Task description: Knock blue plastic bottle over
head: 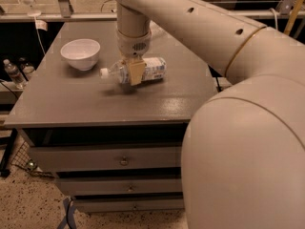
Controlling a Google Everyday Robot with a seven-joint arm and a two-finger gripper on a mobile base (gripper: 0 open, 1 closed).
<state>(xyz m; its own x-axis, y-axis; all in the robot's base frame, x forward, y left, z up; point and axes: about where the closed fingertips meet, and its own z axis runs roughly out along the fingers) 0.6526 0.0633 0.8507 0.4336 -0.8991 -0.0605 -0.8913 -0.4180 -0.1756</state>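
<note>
Where tool (135,75) hangs, blue plastic bottle (153,69) — sideways

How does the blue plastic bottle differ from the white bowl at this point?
Pose: the blue plastic bottle is horizontal, cap pointing left; the white bowl sits upright, opening up.
Look: the bottle is clear with a printed label; the bowl is plain opaque white.
Contact: the end effector is at the bottle's middle; the bowl stands apart to the left of it, untouched.
Shared: both are over the grey table.
</note>
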